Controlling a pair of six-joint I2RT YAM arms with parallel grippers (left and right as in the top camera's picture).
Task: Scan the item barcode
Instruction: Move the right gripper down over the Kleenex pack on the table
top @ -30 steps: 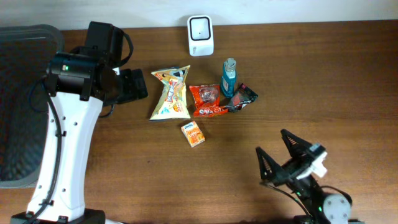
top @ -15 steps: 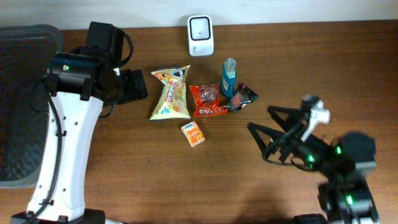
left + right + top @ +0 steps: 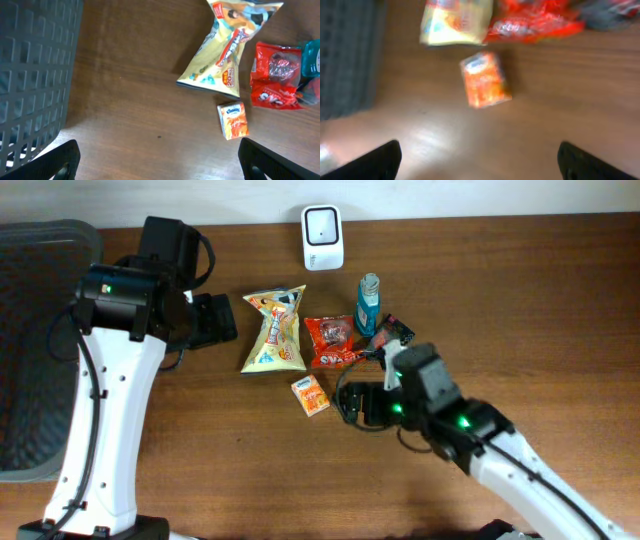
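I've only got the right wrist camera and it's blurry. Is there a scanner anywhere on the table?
Observer: Overhead shows a white device at the table's far edge, past the yellow bag; possibly the scanner.
Operator: Anything else among the snacks I'm missing?
Observer: A blue bottle stands behind the red packet.
Operator: And the other arm?
Observer: The left tool is open, between the basket and the yellow bag.
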